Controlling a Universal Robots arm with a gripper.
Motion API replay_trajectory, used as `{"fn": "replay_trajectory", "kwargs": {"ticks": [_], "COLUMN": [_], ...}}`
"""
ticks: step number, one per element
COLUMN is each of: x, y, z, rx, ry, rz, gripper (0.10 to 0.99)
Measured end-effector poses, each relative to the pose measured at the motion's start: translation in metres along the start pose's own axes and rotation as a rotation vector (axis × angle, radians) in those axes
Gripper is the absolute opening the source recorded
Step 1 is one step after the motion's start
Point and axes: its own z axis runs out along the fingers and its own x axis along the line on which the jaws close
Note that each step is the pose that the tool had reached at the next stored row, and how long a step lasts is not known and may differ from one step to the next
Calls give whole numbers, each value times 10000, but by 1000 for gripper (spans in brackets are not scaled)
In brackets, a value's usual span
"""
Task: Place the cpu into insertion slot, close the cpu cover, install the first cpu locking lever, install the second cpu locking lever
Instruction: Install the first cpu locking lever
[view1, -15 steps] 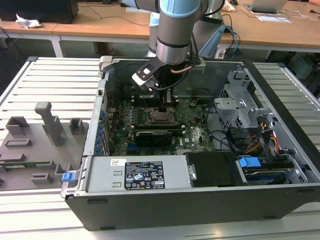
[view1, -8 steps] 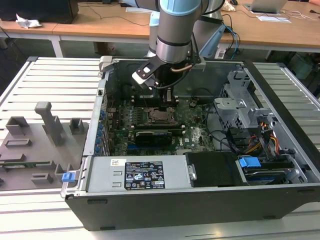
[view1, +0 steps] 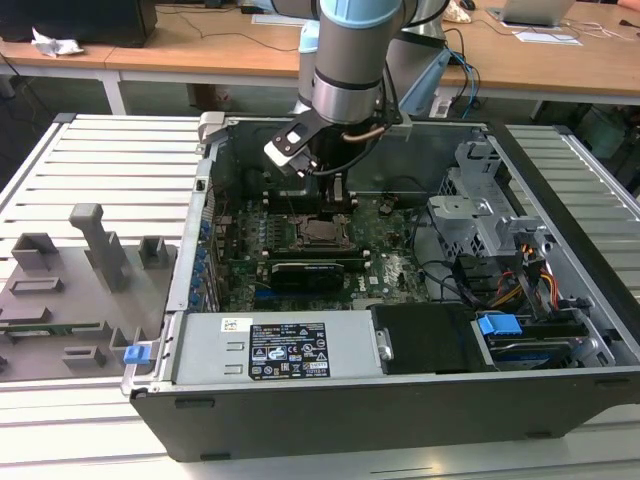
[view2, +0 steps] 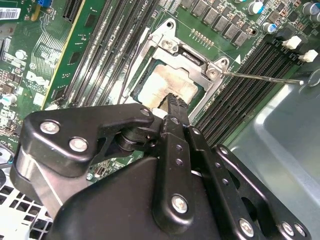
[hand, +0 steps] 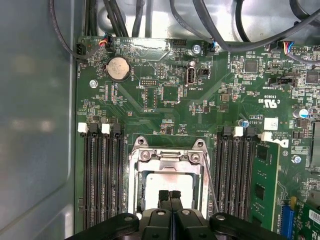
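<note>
Hovering gripper (hand: 170, 194) directly over seated cpu (hand: 152, 186) | fingers (hand: 164, 196) pressed together, gripping nothing | cpu cover (hand: 170, 156) lying flat around it

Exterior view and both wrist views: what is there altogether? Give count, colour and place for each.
computer case: one, dark grey, open, on slatted table
motherboard: one, green, inside case
cpu: one, silvery, mid-board
cpu cover: one, silvery frame, down around cpu
memory slots: several, black, both sides of cpu
fixture tray: one, grey, exterior view's left
arm: one, grey and pale blue, above case
tool: one, black, shut, just over cpu
</note>
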Motion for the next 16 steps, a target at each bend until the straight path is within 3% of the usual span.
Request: {"fn": "replay_trajectory", "kwargs": {"ticks": [16], "x": [0], "y": [-1], "z": [-36], "rx": [-1], "ry": [2], "rz": [29], "gripper": [106]}}
